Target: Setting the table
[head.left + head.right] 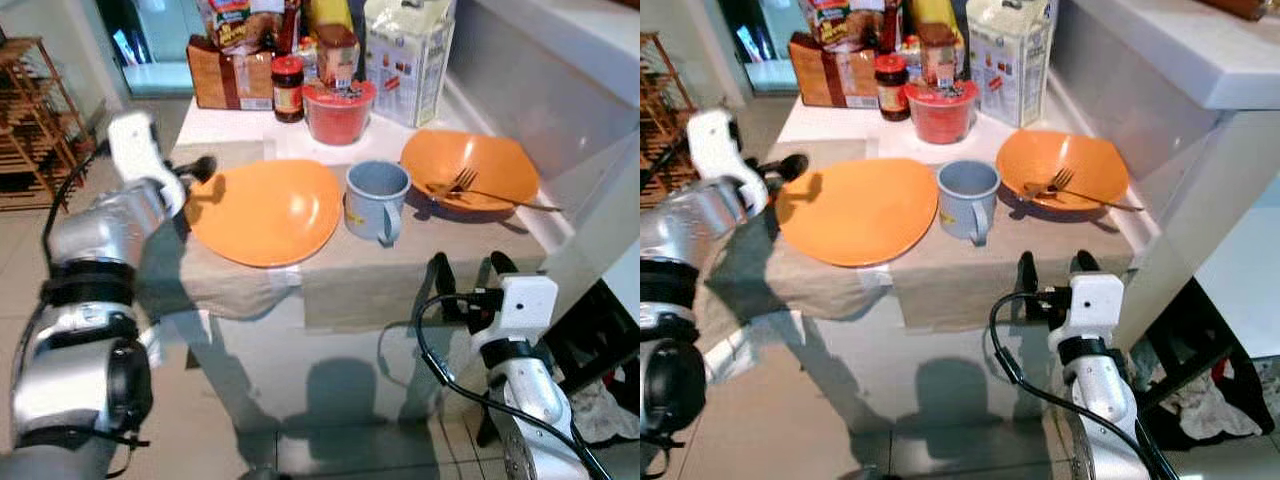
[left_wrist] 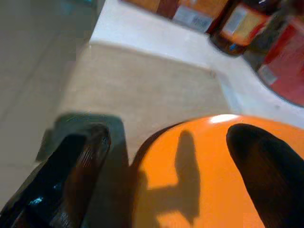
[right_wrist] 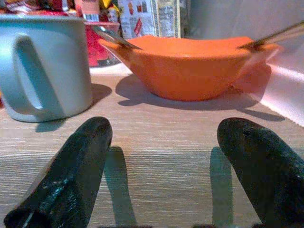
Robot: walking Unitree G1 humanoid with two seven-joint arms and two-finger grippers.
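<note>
- Orange plate [image 1: 265, 210] lying flat on the beige cloth [image 1: 340, 270] near the desk [image 1: 225, 125] front, just left of the grey-blue mug [image 1: 377, 200].
- Left pincer [image 1: 190, 178] at the plate's left rim, fingers spread wide: one finger [image 2: 266, 166] above the orange surface, the other [image 2: 71, 166] outside the rim over the cloth; nothing gripped.
- Mug standing upright between plate and orange bowl [image 1: 470, 168], handle turned toward the desk front.
- Bowl to the right of the mug, carrying a fork [image 1: 480, 188] and another utensil whose handle sticks out over the right rim.
- Right pincer [image 1: 468, 275] low at the desk's front edge, below the bowl, fingers wide apart and empty; in its wrist view, one finger [image 3: 71, 171] before the mug, the other [image 3: 266, 161] toward the bowl.
- At the back of the desk: red tub [image 1: 338, 110], dark jar with red lid [image 1: 288, 88], brown package [image 1: 230, 75], white carton [image 1: 405, 55], crowded close together.
- Wooden rack [image 1: 30, 120] on the floor, well apart to the left.
</note>
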